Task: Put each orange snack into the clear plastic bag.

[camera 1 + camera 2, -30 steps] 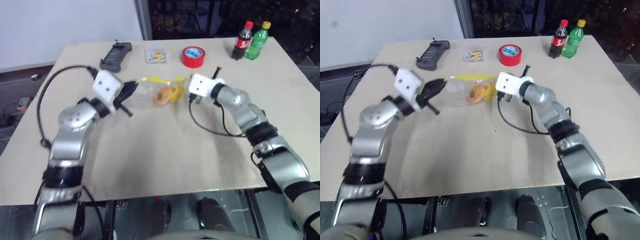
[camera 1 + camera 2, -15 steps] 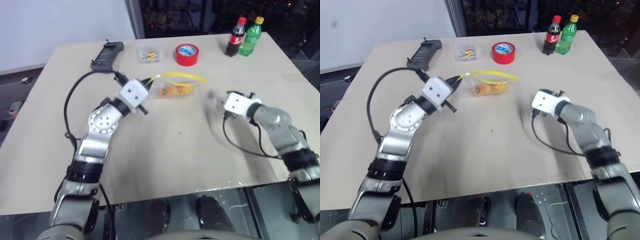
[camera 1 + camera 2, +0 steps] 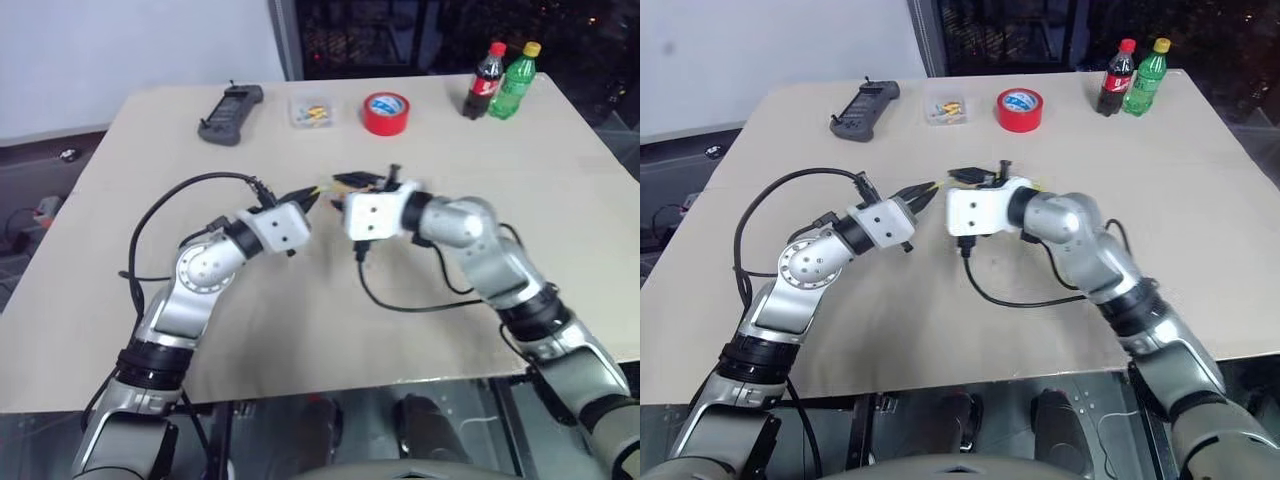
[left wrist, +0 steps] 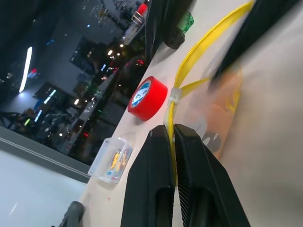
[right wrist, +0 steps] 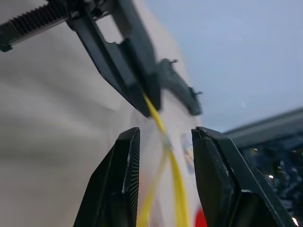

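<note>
The clear plastic bag (image 4: 211, 101) hangs above the table with its yellow seal strip (image 4: 190, 60) running away from my left gripper (image 4: 171, 130), which is shut on one end of that strip. An orange snack (image 4: 218, 117) shows blurred through the bag's film. In the head views my left gripper (image 3: 312, 194) points right at mid-table. My right gripper (image 3: 374, 181) faces it, and its white wrist box hides most of the bag. In the right wrist view my right gripper (image 5: 163, 136) is open, one finger on each side of the yellow strip (image 5: 175, 179), close to the left fingertips.
Along the far edge stand a black handheld device (image 3: 230, 100), a small clear box (image 3: 313, 111), a red tape roll (image 3: 386, 112), a cola bottle (image 3: 486, 78) and a green bottle (image 3: 516, 80). Black wrist cables (image 3: 400, 303) trail over the table.
My right gripper swung out to the right, then came back to the bag's mouth beside my left gripper, and its fingers have opened. My left gripper sank with the bag's strip.
</note>
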Robot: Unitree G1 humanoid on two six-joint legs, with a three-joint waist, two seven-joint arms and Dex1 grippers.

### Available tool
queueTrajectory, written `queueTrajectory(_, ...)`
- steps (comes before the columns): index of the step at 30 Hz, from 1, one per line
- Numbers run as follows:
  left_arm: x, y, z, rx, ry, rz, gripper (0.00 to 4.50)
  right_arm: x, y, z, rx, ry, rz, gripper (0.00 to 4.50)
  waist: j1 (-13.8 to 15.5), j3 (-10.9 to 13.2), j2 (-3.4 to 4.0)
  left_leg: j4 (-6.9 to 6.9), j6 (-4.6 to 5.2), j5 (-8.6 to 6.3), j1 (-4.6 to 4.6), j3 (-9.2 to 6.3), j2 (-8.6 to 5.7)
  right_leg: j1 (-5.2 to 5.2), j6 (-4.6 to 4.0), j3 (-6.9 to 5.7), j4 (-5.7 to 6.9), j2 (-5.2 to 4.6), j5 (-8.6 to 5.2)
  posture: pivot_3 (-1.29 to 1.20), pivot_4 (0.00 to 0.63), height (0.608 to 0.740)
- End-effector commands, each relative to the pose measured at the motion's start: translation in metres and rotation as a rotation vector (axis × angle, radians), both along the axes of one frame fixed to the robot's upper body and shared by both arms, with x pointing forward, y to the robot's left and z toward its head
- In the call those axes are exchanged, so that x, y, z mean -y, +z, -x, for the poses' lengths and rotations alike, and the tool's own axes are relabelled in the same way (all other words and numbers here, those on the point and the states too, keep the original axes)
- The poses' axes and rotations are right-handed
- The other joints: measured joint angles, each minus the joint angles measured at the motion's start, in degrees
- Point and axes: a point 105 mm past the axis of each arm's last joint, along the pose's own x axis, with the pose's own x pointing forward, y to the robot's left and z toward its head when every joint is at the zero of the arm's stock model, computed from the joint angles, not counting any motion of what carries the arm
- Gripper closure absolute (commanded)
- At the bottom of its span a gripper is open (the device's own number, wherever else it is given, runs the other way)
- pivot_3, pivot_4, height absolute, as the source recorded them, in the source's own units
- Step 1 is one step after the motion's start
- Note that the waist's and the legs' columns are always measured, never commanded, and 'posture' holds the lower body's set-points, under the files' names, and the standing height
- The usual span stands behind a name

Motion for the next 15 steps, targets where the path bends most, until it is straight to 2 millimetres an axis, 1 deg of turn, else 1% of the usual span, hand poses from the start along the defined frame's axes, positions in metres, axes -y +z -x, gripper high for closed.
queueTrajectory(1, 0.004, 0.0123, 0.0087, 0.063, -0.025, 0.004, 4.5, -0.0037, 0.0105, -0.0022, 0.058, 0.018, -0.003, 2.74, 0.03, 0.0, 0.0, 0.0, 0.0, 0.0, -0.01, -0.03, 0.01, 0.0, 0.0, -0.03, -0.01, 0.01, 0.0, 0.0, 0.15, 0.74)
queueTrajectory(3, 0.0036, 0.0124, 0.0095, 0.061, -0.022, 0.009, 4.5, -0.0044, 0.0089, -0.0035, 0.058, 0.023, 0.006, 2.74, -0.19, 0.0, 0.0, -0.02, -0.01, 0.0, 0.01, -0.03, 0.04, -0.02, 0.0, -0.03, 0.02, 0.05, 0.0, 0.0, 0.15, 0.74)
queueTrajectory(6, 0.0031, 0.0126, 0.01, 0.057, -0.017, 0.016, 4.5, -0.005, 0.0085, -0.0037, 0.069, 0.031, 0.014, 3.55, -0.54, 0.0, 0.0, -0.02, -0.01, 0.0, 0.01, -0.02, 0.07, -0.03, -0.01, -0.01, 0.04, 0.08, 0.0, 0.0, 0.15, 0.74)
queueTrajectory(15, 0.0019, 0.0139, 0.0094, 0.052, -0.006, 0.035, 4.5, -0.0047, 0.0076, -0.0038, 0.072, 0.038, 0.023, 3.55, -0.67, 0.0, 0.0, -0.02, -0.01, 0.0, 0.02, 0.0, 0.07, -0.04, -0.01, 0.01, 0.04, 0.09, 0.0, 0.0, 0.15, 0.74)
